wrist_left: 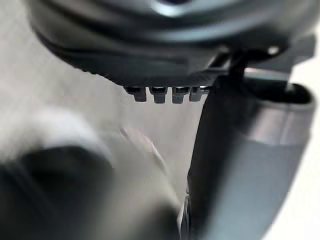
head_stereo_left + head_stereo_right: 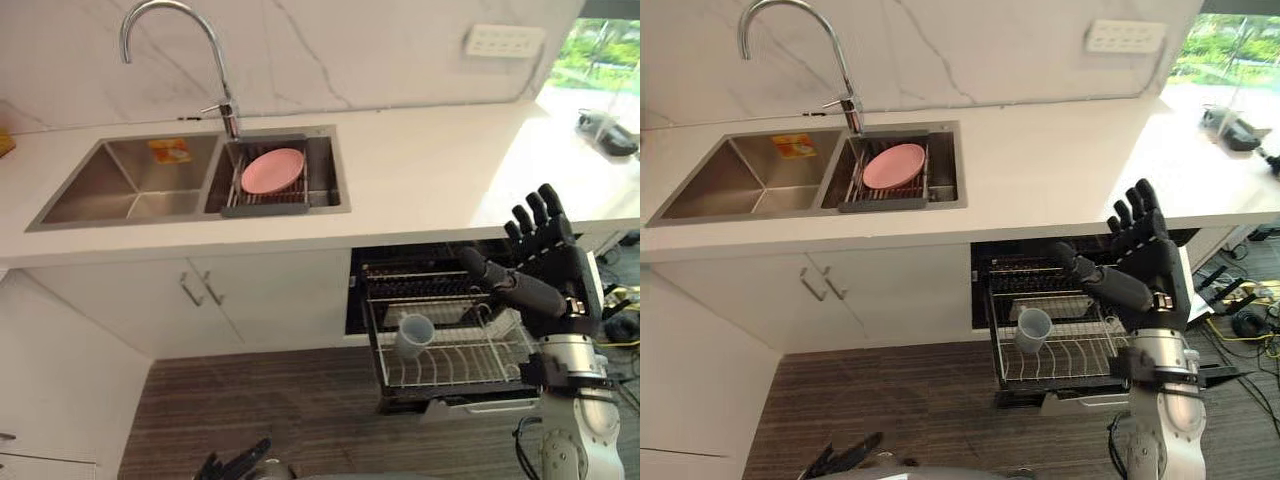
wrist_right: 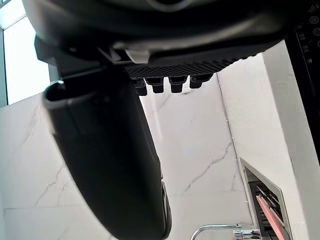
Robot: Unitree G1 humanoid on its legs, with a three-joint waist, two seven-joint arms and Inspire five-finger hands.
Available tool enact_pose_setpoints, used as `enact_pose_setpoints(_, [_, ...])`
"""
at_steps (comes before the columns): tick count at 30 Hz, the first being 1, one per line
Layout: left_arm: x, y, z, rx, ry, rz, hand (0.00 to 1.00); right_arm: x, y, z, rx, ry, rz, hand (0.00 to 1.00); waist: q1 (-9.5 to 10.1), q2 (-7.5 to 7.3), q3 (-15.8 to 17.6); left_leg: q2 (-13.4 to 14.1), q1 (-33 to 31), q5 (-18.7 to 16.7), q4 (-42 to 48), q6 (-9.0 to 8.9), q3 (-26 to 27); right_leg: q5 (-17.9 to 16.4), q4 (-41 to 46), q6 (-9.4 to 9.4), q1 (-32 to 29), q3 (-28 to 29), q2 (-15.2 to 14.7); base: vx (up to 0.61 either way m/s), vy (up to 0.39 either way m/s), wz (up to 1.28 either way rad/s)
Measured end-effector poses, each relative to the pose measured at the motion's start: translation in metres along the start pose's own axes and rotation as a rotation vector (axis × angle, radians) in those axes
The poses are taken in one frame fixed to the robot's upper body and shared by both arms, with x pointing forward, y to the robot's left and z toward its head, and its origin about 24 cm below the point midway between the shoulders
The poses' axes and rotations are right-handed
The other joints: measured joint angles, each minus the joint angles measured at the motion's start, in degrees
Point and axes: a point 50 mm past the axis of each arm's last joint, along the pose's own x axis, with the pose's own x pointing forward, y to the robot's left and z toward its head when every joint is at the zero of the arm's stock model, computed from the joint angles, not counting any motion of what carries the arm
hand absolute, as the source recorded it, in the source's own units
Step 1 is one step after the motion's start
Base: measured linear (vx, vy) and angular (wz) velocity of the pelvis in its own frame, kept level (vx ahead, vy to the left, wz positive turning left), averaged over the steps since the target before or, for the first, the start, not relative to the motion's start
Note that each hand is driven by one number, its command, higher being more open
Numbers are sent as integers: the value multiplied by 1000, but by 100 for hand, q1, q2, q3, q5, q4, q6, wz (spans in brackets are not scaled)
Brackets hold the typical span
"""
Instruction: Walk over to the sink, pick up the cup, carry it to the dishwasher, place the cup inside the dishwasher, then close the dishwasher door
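While R hand (image 2: pixel 548 262) empty: 1 cup (image 2: pixel 413 335) in rack (image 2: pixel 470 366), 1 plate (image 2: pixel 272 170).

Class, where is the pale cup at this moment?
The pale bluish-white cup sits at the left end of the pulled-out wire dishwasher rack, below the white countertop, left of the raised right hand.

The right hand (image 2: pixel 545 265), fingers straight, hides the right side of the dishwasher rack (image 2: pixel 460 360) and part of the dark opening behind it. The bottom edge cuts off the left hand (image 2: pixel 235 462), leaving straight fingers showing. The yellow item (image 2: pixel 170 151) in the sink (image 2: pixel 85 190) is a label stuck on the wall of the left basin. The left wrist view is blurred past the hand.
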Motion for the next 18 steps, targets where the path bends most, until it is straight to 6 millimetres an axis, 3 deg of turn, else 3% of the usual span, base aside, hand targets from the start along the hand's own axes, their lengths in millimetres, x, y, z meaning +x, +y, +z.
enact_pose_setpoints(2, [0, 3, 4, 13, -29, 7, 100, 10, 0, 8, 3, -56, 1, 100, -45, -33, 15, -205, -14, 7, -213, 115, -194, 59, -18, 103, -4, -128, -114, -6, 102, 27])
enact_pose_setpoints(5, [1, -8, 6, 32, -42, -49, 100, 16, 0, 13, 10, -95, -25, 100, -64, -91, 44, -527, 12, 119, -526, 208, -237, 27, 100, 65, -93, -219, -396, -49, 79, 27])
enact_pose_setpoints(6, [2, -10, 7, 71, -51, -62, 100, 15, 0, 11, 16, -94, -49, 100, -72, -82, 40, -677, 20, 115, -614, 208, -259, -25, 258, -49, -146, -274, -553, -25, 113, 23])
enact_pose_setpoints(9, [2, -14, 9, 100, -71, -74, 100, 11, 4, -10, 35, -25, -107, 100, -46, 2, 32, -787, 53, 78, -784, 343, -222, 125, 1046, -955, -549, -491, -780, 1, 152, 0])
enact_pose_setpoints(10, [2, -13, 8, 99, -69, -70, 100, 11, 7, -16, 40, -3, -101, 100, -38, 12, 32, -782, 85, 79, -851, 402, -188, 190, 1158, -1070, -631, -455, -781, 40, 173, -29])
enact_pose_setpoints(11, [3, -11, 11, 100, -74, -67, 100, 10, 16, -24, 35, 31, -70, 100, -35, -4, 67, -784, 171, 75, -929, 484, -153, 143, 1520, -1072, -826, -128, -724, 51, 158, -10])
enact_pose_setpoints(13, [5, -14, 20, 114, -91, -75, 100, 4, 21, -28, 7, 65, -41, 100, -106, -40, 100, -776, 224, 86, -984, 592, -356, -254, 1848, -758, -936, 613, -212, 71, 67, 38])
enact_pose_setpoints(15, [7, -22, 34, 120, -135, -99, 100, -9, 15, -23, -10, 76, -62, 100, -158, -68, 83, -803, 368, 175, -1127, 694, -686, -768, 1805, -499, -919, 1295, 627, 170, 20, 79])
enact_pose_setpoints(18, [6, -25, 42, 121, -156, -107, 100, -22, 13, -11, 9, 44, -57, 100, -216, -94, 72, -846, 588, 176, -1158, 695, -991, -875, 1319, -585, -893, 1542, 1178, 179, -38, 60])
